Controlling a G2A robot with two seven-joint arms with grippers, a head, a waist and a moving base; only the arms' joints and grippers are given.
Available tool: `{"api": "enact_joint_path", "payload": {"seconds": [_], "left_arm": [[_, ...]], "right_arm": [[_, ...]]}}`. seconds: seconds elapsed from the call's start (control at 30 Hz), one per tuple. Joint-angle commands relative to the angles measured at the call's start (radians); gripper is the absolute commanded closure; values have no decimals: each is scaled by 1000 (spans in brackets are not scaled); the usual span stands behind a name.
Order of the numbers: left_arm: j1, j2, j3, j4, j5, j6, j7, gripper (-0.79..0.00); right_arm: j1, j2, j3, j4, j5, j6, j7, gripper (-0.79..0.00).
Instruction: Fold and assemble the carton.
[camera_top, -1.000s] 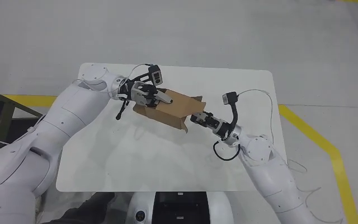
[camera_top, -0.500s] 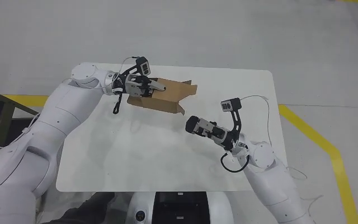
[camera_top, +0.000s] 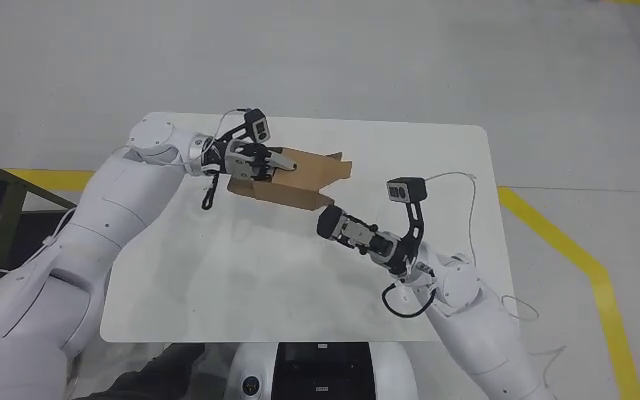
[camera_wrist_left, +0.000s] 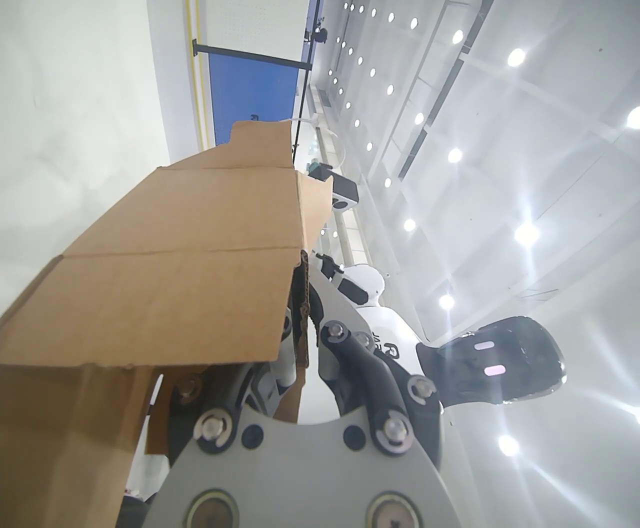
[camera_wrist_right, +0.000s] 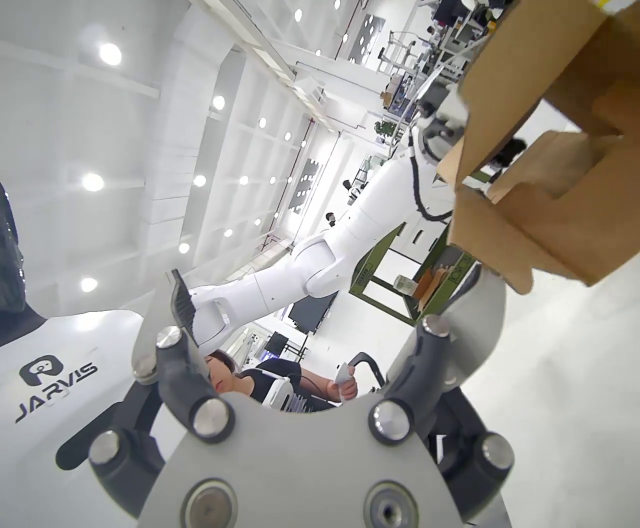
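One carton (camera_top: 305, 182) in left end effector (camera_top: 281, 160), above white table (camera_top: 250, 290).

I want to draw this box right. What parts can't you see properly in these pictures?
1. Inside of the carton: top view, its own panels cover it.
2. One left pincer tip: left wrist view, the carton hides it.
3. Whether the right pincer touches the carton: right wrist view, a flap overlaps one finger's end.

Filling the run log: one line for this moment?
left gripper: shut on carton | right gripper: open, by carton | flaps: open
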Motion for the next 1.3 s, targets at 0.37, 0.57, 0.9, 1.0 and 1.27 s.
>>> {"api": "enact_joint_path", "payload": {"seconds": [0.37,0.57,0.9,1.0,1.27], "left_arm": [[35,6,-15,-28,-13,66,-55,0],[43,9,-13,-46,-24,68,-55,0],[52,8,12,-47,-45,82,-55,0],[50,8,17,-46,-61,84,-55,0],[49,18,27,-54,-92,84,-55,0]], "right_arm": [[18,-5,-20,17,-31,1,-52,-785],[45,-11,-43,45,1,-2,-41,-785],[64,-16,-65,69,11,-9,-34,-785],[65,-15,-59,77,13,-8,-37,-785],[52,-8,-5,87,24,-26,-67,-785]]}}
